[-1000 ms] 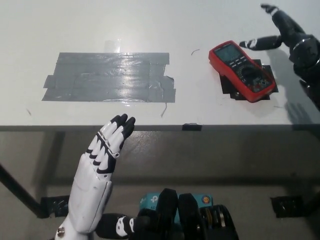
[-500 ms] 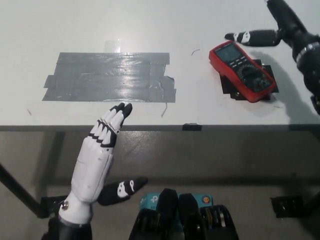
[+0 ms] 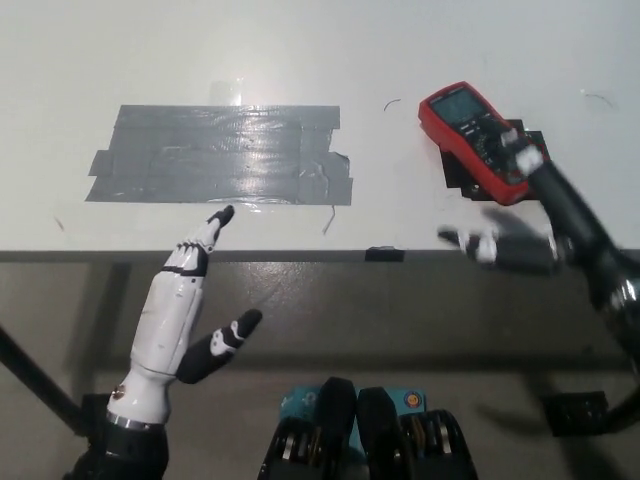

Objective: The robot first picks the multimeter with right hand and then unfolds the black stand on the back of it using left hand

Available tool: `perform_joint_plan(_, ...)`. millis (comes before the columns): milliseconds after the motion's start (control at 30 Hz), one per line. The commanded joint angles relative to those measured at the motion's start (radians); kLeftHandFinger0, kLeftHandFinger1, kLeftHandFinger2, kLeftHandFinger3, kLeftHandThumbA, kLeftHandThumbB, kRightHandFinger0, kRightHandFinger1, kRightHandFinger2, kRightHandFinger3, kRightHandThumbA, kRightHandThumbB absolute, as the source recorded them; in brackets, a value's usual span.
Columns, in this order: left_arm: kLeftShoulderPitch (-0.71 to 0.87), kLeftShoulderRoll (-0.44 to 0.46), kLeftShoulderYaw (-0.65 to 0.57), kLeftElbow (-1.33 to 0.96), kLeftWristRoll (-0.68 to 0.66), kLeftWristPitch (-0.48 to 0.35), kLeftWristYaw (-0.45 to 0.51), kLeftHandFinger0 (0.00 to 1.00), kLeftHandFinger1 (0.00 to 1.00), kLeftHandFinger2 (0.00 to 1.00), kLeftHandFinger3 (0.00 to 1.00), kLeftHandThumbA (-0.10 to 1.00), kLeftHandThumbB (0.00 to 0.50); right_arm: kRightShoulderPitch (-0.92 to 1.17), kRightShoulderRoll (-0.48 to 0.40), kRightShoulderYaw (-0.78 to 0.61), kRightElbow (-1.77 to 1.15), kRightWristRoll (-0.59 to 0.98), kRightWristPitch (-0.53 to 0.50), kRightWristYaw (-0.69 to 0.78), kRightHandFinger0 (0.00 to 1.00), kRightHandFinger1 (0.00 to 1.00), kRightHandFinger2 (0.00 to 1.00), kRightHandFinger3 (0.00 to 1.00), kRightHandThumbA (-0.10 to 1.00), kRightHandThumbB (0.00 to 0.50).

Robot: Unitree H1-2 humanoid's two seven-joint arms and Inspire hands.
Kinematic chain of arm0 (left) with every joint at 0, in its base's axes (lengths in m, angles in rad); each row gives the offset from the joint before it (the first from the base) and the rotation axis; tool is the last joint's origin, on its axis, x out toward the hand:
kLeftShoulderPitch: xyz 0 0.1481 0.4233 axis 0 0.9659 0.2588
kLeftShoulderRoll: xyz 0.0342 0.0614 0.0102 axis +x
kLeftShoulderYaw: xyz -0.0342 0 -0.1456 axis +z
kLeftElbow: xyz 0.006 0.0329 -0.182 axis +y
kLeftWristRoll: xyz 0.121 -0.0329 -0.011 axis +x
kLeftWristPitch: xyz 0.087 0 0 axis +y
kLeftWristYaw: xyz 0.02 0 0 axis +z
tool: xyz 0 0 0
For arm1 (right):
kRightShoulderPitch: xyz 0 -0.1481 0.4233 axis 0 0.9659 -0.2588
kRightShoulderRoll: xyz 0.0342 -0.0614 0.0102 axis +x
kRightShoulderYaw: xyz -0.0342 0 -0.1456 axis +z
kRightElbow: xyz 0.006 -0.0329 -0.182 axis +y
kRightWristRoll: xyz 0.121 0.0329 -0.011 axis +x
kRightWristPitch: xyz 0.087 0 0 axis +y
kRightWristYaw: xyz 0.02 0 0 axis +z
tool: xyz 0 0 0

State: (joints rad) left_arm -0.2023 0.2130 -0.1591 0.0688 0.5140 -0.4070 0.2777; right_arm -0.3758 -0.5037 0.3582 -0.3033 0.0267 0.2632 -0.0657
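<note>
Multimeter (image 3: 483, 141) lies on table (image 3: 150, 50) (untouched).

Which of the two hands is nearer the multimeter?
The black right hand, its fingers reaching the red multimeter at its near end. The white left hand sits far off, by the table edge.

The red multimeter (image 3: 483, 141) lies face up and diagonal on a black patch (image 3: 462, 176), near the table's (image 3: 400, 40) front-right edge.

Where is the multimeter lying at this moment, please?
In the head view, the red multimeter lies on the white table at the right, right of the grey tape patch, with the right hand beside it.
</note>
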Motion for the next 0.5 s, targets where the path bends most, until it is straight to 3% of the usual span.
perform_joint_plan(0, 0.004, 0.021, 0.065, 0.026, -0.290, 0.096, -0.144, 1.00, 1.00, 1.00, 1.00, 1.00, 0.207, 0.157, 0.084, -0.125, -0.203, -0.013, -0.207, -0.061, 1.00, 1.00, 1.00, 1.00, 0.88, 0.410)
perform_joint_plan(67, 0.018, 0.022, 0.071, 0.025, -0.289, 0.089, -0.148, 1.00, 1.00, 1.00, 1.00, 1.00, 0.197, 0.173, 0.139, -0.119, -0.069, -0.021, -0.284, -0.056, 1.00, 1.00, 1.00, 1.00, 0.81, 0.376)
perform_joint_plan(167, 0.039, 0.015, 0.070, 0.028, -0.301, 0.080, -0.159, 1.00, 1.00, 1.00, 1.00, 1.00, 0.192, 0.194, 0.169, -0.124, 0.021, -0.059, -0.302, -0.053, 1.00, 1.00, 1.00, 1.00, 0.80, 0.377)
perform_joint_plan(200, 0.051, 0.011, 0.067, 0.031, -0.298, 0.074, -0.163, 1.00, 1.00, 1.00, 1.00, 1.00, 0.199, 0.205, 0.178, -0.125, 0.075, -0.069, -0.319, -0.047, 1.00, 1.00, 1.00, 1.00, 0.83, 0.381)
perform_joint_plan(300, 0.071, 0.009, 0.065, 0.031, -0.294, 0.080, -0.175, 1.00, 1.00, 1.00, 1.00, 1.00, 0.221, 0.220, 0.185, -0.133, 0.145, -0.064, -0.325, -0.017, 1.00, 1.00, 1.00, 1.00, 0.80, 0.367)
perform_joint_plan(467, 0.112, 0.006, 0.065, 0.028, -0.260, 0.082, -0.175, 1.00, 1.00, 1.00, 1.00, 1.00, 0.237, 0.241, 0.201, -0.146, 0.231, -0.073, -0.360, 0.007, 1.00, 1.00, 1.00, 1.00, 0.78, 0.384)
